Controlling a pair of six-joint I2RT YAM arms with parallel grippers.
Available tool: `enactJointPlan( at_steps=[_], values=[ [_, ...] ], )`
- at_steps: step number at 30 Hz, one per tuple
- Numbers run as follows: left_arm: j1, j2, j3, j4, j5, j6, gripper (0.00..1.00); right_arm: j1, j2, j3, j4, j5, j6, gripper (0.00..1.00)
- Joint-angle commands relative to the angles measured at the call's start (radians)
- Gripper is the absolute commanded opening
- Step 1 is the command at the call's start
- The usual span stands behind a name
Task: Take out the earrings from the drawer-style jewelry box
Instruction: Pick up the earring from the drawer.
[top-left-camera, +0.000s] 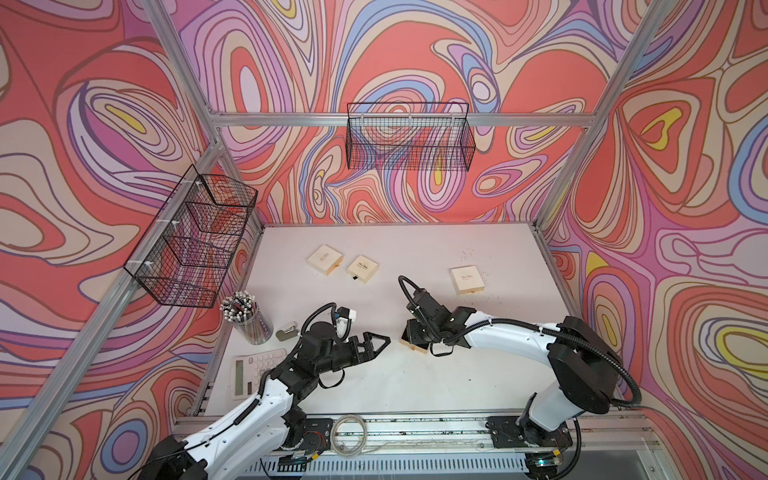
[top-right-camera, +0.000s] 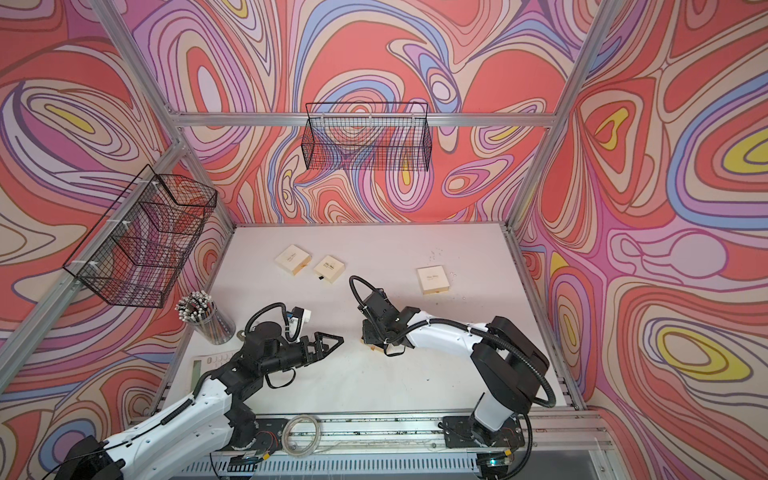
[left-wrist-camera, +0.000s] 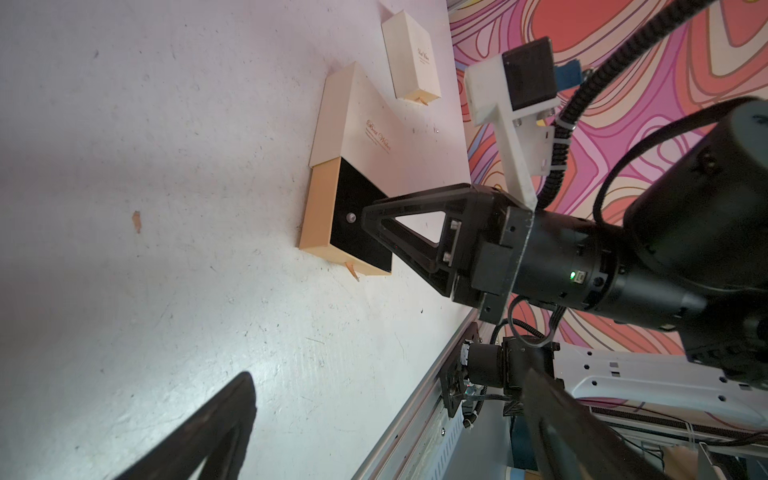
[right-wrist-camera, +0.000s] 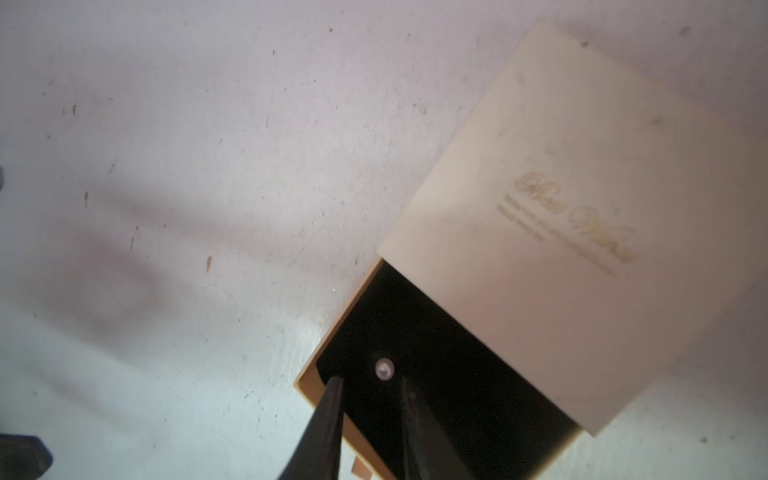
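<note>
Box sleeve overhangs drawer; right hand narrow, near earring; left hand wide.

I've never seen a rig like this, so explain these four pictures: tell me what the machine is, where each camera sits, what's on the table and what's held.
Two robot arms stand at a white table. Both top views look down from overhead; each wrist view is that arm's own camera. On the table lie four cream drawer boxes, a pencil cup and a calculator. The right arm reaches into the near box, its drawer slid out, jaws slightly apart just short of a pearl earring. The left arm's jaws are wide open. Nothing is held.
</note>
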Motion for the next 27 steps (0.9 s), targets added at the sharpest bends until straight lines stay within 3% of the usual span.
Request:
enactJointPlan(
  at_steps=[1,27],
  values=[
    [0.006,0.001,-0.013,0.044,0.014,-0.014,1.0,0.008,0.025,0.023,-0.003,0.034,0.015,0.25],
    [0.006,0.04,-0.015,0.087,0.005,-0.021,1.0,0.045,0.104,0.045,-0.064,0.135,0.03,0.19]
  ],
)
